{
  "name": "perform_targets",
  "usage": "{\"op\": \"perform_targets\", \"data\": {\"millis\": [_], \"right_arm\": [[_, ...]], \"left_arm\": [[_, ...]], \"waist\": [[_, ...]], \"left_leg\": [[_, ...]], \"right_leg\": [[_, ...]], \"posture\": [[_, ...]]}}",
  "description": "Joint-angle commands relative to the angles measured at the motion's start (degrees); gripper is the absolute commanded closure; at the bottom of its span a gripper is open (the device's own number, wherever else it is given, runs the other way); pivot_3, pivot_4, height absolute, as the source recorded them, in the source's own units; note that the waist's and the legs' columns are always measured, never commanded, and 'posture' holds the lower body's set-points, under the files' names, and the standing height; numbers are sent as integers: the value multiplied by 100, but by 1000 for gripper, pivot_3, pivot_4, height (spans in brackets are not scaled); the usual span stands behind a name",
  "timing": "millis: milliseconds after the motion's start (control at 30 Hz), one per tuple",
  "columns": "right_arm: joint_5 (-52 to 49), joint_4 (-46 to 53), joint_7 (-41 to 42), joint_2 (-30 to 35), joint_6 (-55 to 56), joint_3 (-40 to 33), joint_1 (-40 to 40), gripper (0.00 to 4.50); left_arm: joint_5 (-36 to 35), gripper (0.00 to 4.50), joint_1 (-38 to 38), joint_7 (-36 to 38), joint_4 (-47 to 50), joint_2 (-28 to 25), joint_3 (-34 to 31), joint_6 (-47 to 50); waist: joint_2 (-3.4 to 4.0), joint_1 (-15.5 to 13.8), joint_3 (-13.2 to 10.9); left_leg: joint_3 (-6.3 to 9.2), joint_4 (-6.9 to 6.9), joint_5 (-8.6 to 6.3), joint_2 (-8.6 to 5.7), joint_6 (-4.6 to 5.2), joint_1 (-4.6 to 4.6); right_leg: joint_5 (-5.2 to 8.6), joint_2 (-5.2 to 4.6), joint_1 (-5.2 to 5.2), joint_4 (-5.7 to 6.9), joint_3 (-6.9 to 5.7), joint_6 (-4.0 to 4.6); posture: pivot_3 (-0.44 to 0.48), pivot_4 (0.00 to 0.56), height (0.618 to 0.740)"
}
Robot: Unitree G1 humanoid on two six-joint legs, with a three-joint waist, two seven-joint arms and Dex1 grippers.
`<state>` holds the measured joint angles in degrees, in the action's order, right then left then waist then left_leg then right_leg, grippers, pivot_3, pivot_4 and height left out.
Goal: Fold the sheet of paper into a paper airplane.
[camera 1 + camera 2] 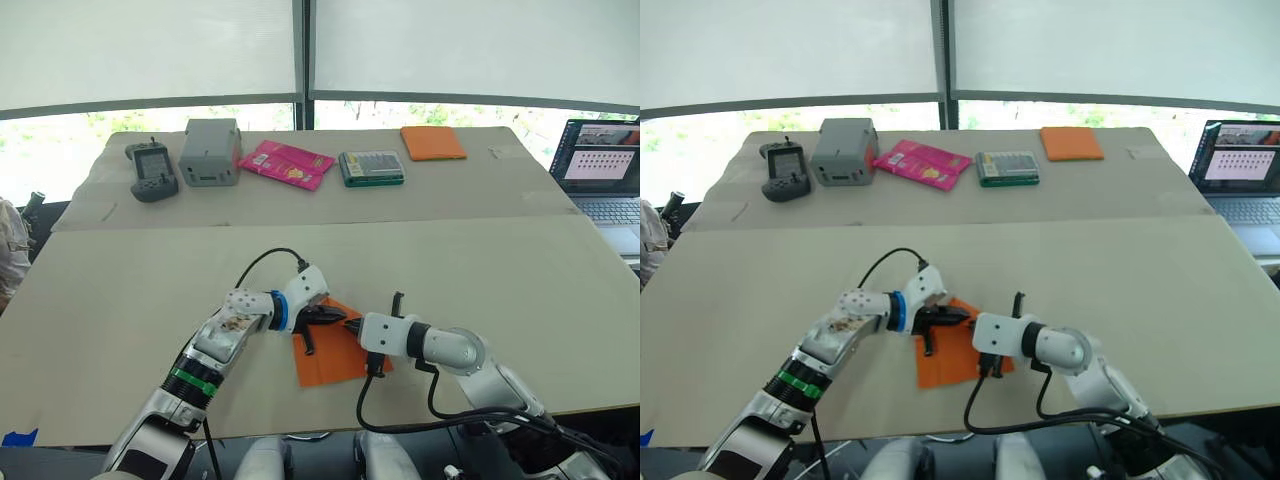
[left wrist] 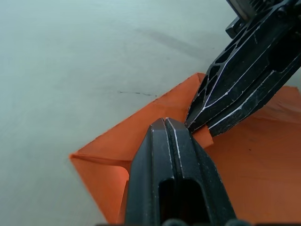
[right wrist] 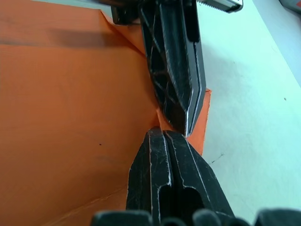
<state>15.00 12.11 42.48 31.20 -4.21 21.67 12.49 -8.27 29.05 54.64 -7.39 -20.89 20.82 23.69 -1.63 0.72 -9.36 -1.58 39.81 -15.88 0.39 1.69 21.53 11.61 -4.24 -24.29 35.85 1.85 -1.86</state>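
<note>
The sheet of paper (image 1: 335, 352) lies flat near the front edge of the table (image 1: 120, 290), a bright-orange piece with one corner folded over along a crease, so its far edge runs at a slant. Both grippers meet at that folded corner, tips nearly touching. The left gripper (image 2: 165, 123) has its fingers pressed together with the tips down on the fold; the right gripper (image 3: 162, 133) is likewise closed, its tips on the same edge. Bare tabletop spreads wide to the left, right and beyond the paper. Well apart, along the far side, sit a grey box (image 1: 210, 152), a pink packet (image 1: 285, 163) and an orange pad (image 1: 432, 142).
</note>
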Motion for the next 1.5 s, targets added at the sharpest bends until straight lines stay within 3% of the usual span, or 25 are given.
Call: {"op": "perform_targets", "data": {"millis": [33,300,467,733,1167,1500], "right_arm": [[65,60,58,45,-157,34,-110,4491],[-866,1150,788,444,-1104,-599,-149,1900],[-1369,1315,667,317,-1960,-1083,188,1900],[-1248,796,-39,-355,-2989,-735,520,4484],[-1322,864,-468,-343,-3609,-656,-266,4484],[-1825,1579,-666,-31,-4179,-1559,-1196,4484]], "left_arm": [[195,4500,15,-31,-56,94,207,-13],[276,4500,-14,4,-85,26,150,50],[246,4500,-39,39,-78,-22,100,46],[366,4500,-10,-84,-144,23,149,-51],[406,4500,46,-129,-233,-12,88,-69],[392,4500,199,-111,-481,105,98,-189]], "waist": [[-2,-1,3],[-3,-34,5],[-3,-12,5],[-3,-9,6],[-2,-28,10],[-20,-72,38]], "left_leg": [[0,0,0,0,1,-3],[2,1,-4,-7,6,-7],[1,1,-4,-4,7,-8],[2,-1,-5,-6,8,-2],[4,0,-5,-9,8,-5],[4,0,-6,-13,10,-9]], "right_leg": [[1,0,4,0,0,-1],[5,-8,11,-1,0,-8],[5,-7,10,-1,1,-8],[5,-9,4,-2,1,-7],[7,-12,10,-1,0,-10],[10,-15,17,-5,1,-15]], "posture": [[0,150,740],[0,150,740],[0,150,740],[0,150,740],[0,150,740],[0,150,740]]}}
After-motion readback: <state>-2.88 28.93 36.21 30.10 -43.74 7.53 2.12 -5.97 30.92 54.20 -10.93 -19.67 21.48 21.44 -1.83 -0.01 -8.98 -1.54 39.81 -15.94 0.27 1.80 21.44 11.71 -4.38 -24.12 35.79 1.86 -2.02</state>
